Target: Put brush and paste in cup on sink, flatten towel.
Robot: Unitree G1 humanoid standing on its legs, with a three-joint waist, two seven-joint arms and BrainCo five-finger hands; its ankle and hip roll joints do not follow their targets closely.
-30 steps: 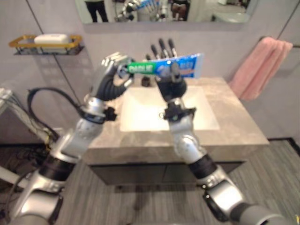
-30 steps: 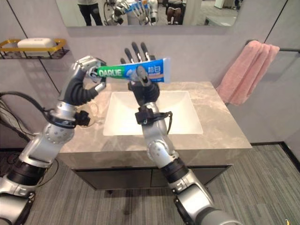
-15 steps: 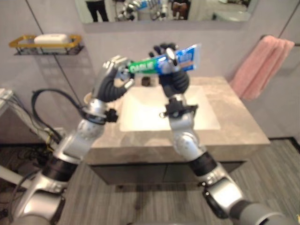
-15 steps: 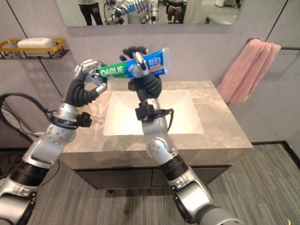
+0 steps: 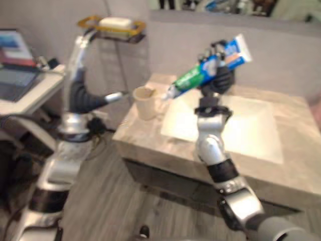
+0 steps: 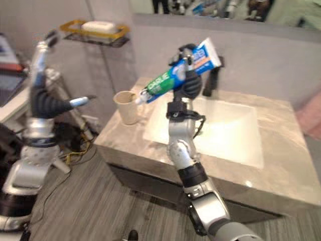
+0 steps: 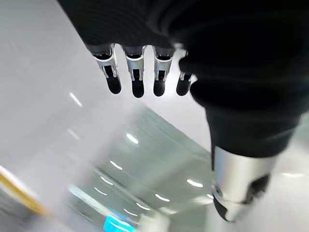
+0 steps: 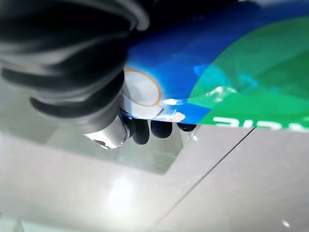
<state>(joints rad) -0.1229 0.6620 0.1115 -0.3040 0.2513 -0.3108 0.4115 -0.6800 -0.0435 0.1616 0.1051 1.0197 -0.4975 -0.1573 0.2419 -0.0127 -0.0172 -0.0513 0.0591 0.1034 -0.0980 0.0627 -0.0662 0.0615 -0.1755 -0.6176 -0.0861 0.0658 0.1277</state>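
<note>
On countertop point(image 6: 125, 138): one beige cup point(image 6: 125, 106), left of sink point(image 6: 220, 133).
Toothpaste tube point(image 6: 180, 74): one, right hand point(image 6: 188, 85) clamped round it, cap toward cup.
Left hand point(image 6: 44, 47): raised, fingers straight, empty.
Wall shelf point(image 6: 95, 31): one.

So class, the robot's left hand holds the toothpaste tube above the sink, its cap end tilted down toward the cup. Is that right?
Not quite: the right hand holds the toothpaste tube, as the right eye view shows. The left hand is raised, open and empty, off to the side. The rest stands: the cap end tilts down toward the cup.

green-blue paste tube point(image 6: 178, 72) tilted, cap end to the right of beige cup point(image 6: 126, 106).
</note>
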